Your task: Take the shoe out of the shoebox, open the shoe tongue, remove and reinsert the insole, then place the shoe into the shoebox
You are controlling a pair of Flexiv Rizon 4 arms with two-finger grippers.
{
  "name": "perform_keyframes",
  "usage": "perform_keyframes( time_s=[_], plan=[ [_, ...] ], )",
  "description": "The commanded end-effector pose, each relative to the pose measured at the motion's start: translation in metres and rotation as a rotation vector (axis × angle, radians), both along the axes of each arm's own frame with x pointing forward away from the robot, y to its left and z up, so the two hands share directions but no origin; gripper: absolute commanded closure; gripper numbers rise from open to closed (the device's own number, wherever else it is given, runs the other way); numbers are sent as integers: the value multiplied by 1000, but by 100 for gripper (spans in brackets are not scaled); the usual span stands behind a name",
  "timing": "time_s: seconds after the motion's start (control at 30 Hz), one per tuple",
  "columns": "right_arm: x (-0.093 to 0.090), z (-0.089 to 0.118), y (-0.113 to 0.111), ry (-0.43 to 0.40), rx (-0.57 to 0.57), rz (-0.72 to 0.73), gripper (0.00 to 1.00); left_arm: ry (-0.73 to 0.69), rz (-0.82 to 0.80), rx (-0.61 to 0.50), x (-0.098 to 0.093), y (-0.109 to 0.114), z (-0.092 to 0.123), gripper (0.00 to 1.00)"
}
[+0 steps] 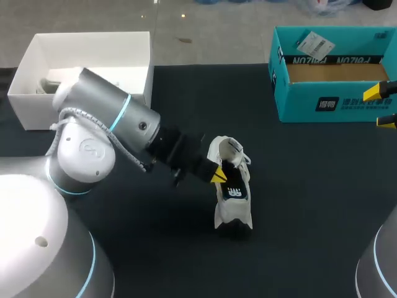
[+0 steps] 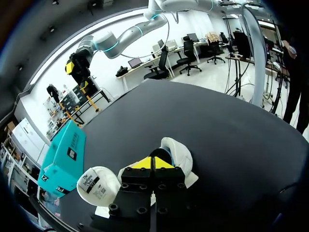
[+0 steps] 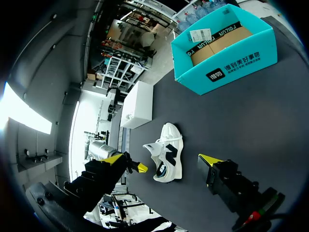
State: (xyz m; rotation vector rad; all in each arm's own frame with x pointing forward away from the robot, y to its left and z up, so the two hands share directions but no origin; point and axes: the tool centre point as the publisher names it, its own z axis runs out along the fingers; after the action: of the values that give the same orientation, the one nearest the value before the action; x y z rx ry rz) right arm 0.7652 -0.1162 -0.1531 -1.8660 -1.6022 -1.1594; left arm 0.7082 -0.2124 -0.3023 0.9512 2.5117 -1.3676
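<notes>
One white shoe (image 1: 231,186) lies near the middle of the black tabletop (image 1: 310,198), outside both boxes. Its long axis runs from the far edge toward the near edge. The toe seems to point to the far edge and the heel to the near edge. The tongue (image 1: 231,148) is lifted at the far end of the opening, and a dark insole (image 1: 234,192) shows inside the shoe.

The left gripper (image 2: 153,164) comes in from the left edge, across the shoe's long axis. Its yellow tips sit right at the shoe's opening, between the tongue and the heel. The two fingers are pressed together with no gap showing between them. Whether a thin edge of the insole or lining is pinched there cannot be told.

The right gripper (image 1: 383,107) hangs at the right edge of the tabletop, just beside the teal shoebox (image 1: 310,102) and well apart from the shoe. Its fingers stand wide apart and hold nothing. The left arm is by far the nearer one, so work on the insole would likely fall to it.

The teal shoebox sits open at the far right corner. A white box (image 1: 93,49) sits open at the far left corner.

Counted: one shoe, one teal shoebox, one white box, two grippers.
</notes>
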Motion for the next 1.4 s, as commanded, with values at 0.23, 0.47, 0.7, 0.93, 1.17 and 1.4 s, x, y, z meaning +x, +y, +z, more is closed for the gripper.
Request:
perform_keyframes(
  time_s=[0.23, 0.47, 0.7, 0.93, 1.17, 1.4],
  plan=[
    [0, 0, 1, 2, -3, -2, 0, 7, -130, 113, 5, -3, 4, 100],
    [0, 0, 1, 2, -3, -2, 0, -78, -464, 297, 5, -5, 27, 100],
    [0, 0, 1, 2, -3, -2, 0, -78, -464, 297, 5, -5, 27, 100],
    [0, 0, 1, 2, -3, -2, 0, -217, -571, 335, 15, -4, 14, 100],
    [0, 0, 1, 2, -3, -2, 0, -263, -832, 266, 16, -13, 2, 100],
    [0, 0, 1, 2, -3, -2, 0, -263, -832, 266, 16, -13, 2, 100]
  ],
)
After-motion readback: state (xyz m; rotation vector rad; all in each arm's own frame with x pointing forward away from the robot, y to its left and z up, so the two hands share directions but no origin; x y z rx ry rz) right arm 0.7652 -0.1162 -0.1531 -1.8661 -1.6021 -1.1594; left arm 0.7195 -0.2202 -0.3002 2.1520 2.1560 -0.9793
